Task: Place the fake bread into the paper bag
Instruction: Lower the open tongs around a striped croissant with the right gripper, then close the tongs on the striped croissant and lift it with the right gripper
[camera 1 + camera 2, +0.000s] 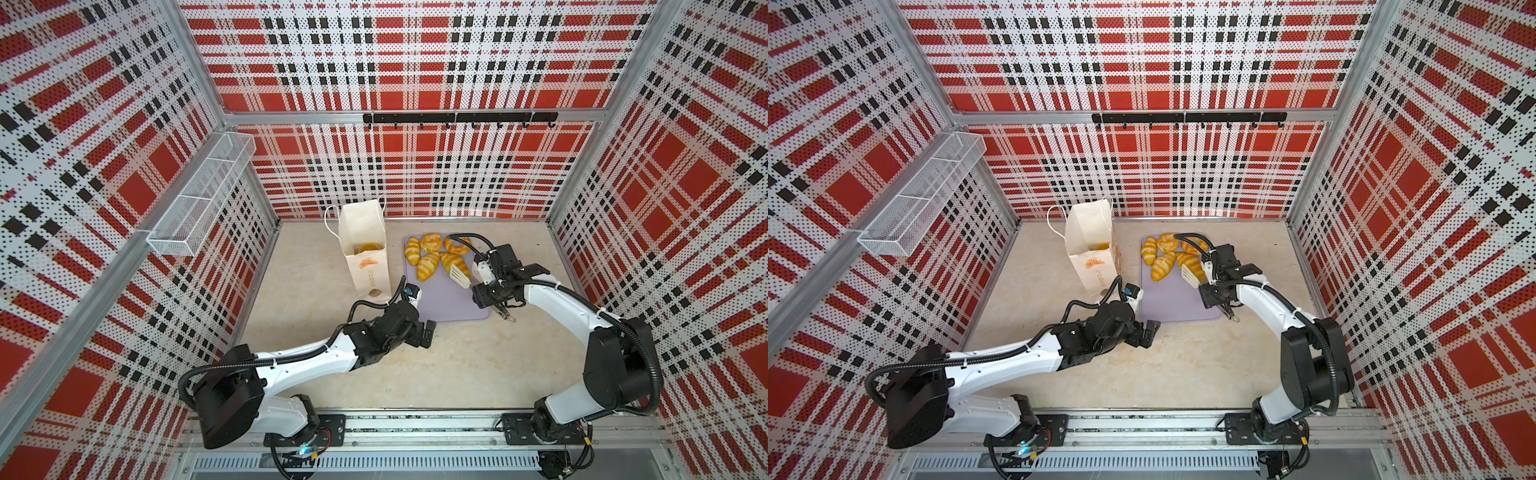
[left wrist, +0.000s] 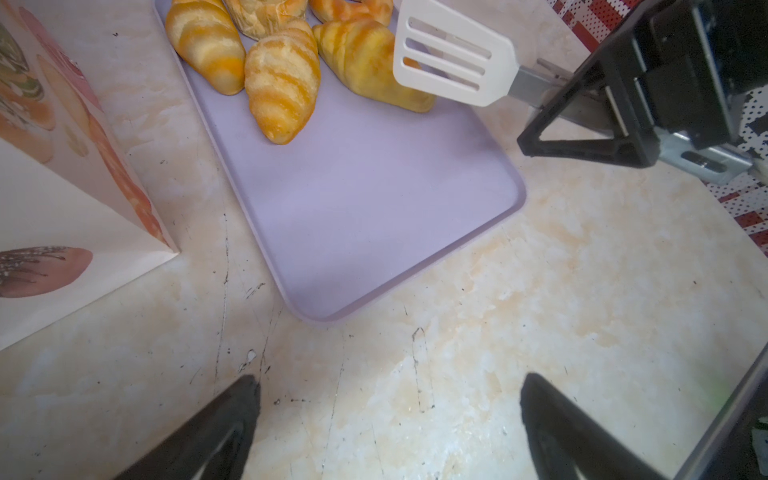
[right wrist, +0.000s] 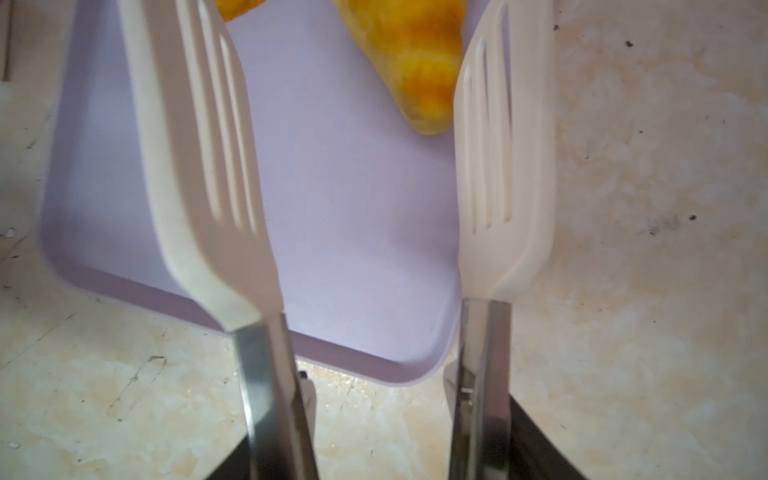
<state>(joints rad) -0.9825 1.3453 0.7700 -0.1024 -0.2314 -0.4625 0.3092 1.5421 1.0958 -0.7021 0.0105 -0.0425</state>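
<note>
The bag (image 1: pixel 368 274) stands upright on the table (image 1: pixel 332 374), just left of centre in both top views, mouth open; one piece of bread (image 1: pixel 368 248) shows inside it. Five more pieces lie in a cluster on the far end of the tray (image 1: pixel 449 303), which lies just right of the bag; the near end of the tray is bare. The right gripper (image 1: pixel 486 291) sits at the right edge of the tray with its jaws part closed on the handles of the tongs (image 1: pixel 459 276). The tongs are spread (two white slotted heads, well apart in the right wrist view). In that view the tip of a croissant (image 3: pixel 415 62) lies between the heads, close to the one on the right of the frame; contact cannot be told. In the left wrist view one head (image 2: pixel 449 62) overlaps the same croissant (image 2: pixel 370 62). The left gripper (image 2: pixel 390 386) is below the near left corner of the tray, above the table, jaws fully apart and holding nothing. The bag's corner (image 2: pixel 62 208) is at the left edge of that view.
</note>
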